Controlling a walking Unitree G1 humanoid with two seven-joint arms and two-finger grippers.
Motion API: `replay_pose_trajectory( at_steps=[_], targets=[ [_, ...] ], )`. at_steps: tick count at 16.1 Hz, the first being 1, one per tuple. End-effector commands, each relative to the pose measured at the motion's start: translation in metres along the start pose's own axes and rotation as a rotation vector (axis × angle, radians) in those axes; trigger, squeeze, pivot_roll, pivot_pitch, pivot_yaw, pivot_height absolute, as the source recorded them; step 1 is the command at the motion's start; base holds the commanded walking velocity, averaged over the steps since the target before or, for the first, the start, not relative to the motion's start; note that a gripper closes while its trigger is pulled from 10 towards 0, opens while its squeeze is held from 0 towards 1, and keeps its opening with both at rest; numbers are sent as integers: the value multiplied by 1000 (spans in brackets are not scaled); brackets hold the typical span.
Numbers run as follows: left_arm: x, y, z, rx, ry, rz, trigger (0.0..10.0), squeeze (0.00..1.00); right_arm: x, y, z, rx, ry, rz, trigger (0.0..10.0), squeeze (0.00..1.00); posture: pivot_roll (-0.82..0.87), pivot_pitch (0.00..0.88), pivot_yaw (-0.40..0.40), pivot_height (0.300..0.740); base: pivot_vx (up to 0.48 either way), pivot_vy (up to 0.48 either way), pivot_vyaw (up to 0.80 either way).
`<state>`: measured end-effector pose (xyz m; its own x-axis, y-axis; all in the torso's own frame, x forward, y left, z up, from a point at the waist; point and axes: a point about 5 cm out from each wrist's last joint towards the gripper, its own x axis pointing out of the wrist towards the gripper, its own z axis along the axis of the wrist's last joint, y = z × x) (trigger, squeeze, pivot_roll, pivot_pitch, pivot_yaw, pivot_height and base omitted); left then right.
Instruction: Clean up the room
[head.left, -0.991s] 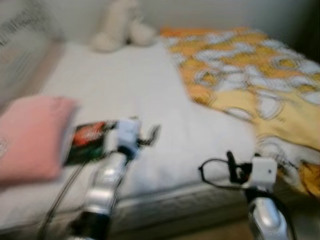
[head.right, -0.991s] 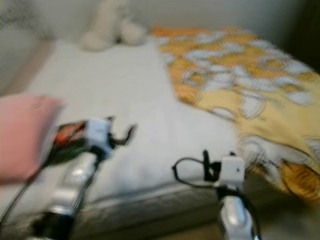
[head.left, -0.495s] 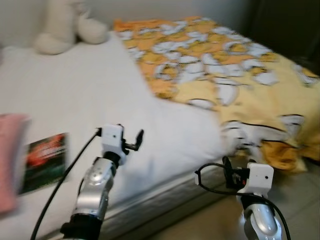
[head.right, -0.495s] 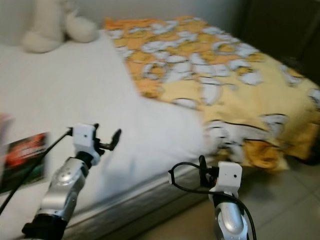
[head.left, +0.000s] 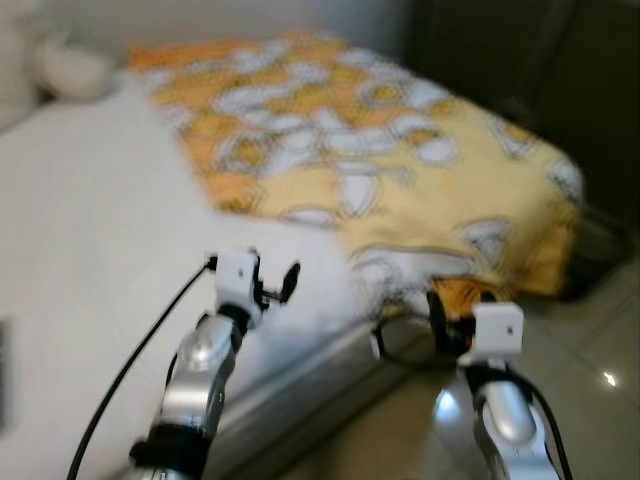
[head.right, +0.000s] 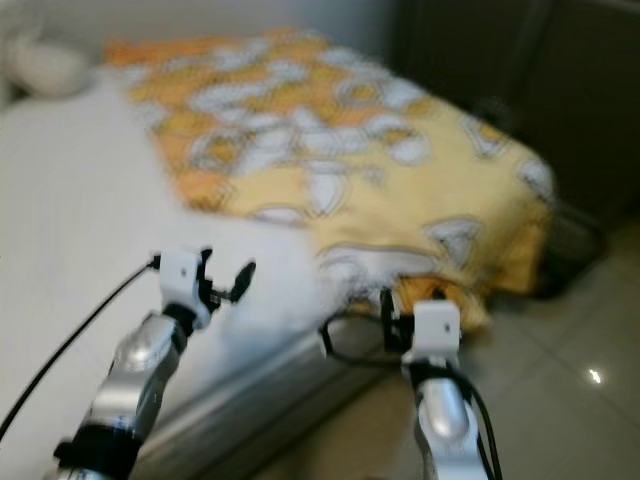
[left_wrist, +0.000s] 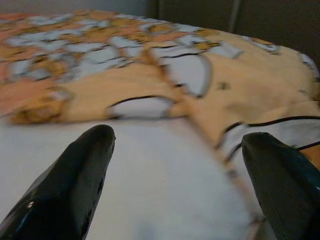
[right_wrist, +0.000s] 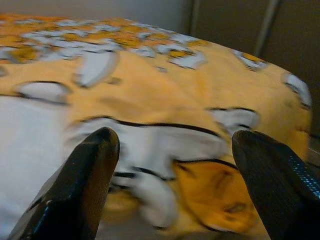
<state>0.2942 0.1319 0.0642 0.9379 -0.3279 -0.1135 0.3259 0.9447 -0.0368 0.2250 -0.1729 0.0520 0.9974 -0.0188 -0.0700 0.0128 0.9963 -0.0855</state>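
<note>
Blurred head views here: a wide bed (head.left: 90, 230) with a white sheet runs across the scene, its near edge cutting diagonally above a tiled floor (head.right: 570, 400). Spread over the far and right part of the bed lies the yellow-and-orange patterned blanket (head.left: 400, 170), its lower corner spilling over the bed's near edge toward the floor. A cream plush toy (head.left: 60, 65) sits at the far left corner of the bed, too blurred to make out more. The left claw (head.left: 278, 290) hovers over the white sheet just inside the near edge, fingers (left_wrist: 75, 175) spread wide, gripping nothing. The right claw (right_wrist: 175, 170) hangs beside the draped blanket corner at the bed's edge, fingers (right_wrist: 80, 185) also wide apart, empty.
</note>
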Motion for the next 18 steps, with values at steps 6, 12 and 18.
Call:
replay_pose_trajectory(
  at_steps=[6, 12, 18],
  targets=[
    [18, 14, -19, 17, 175, 175, 10000, 0, -9, -4, -4, -25, 21, 18, 10000, 0, -76, 0, 31, 740, 337, -149, -374],
    [27, 35, -20, 36, 275, 332, 10000, 0, -18, -5, -3, -51, 32, 37, 10000, 0, -115, 0, 27, 740, 0, 0, 315],
    [31, -2, -43, 26, 369, 166, 10000, 0, -51, -6, -9, -41, 128, 82, 10000, 0, -140, 4, -31, 740, 0, 0, 399]
  ],
)
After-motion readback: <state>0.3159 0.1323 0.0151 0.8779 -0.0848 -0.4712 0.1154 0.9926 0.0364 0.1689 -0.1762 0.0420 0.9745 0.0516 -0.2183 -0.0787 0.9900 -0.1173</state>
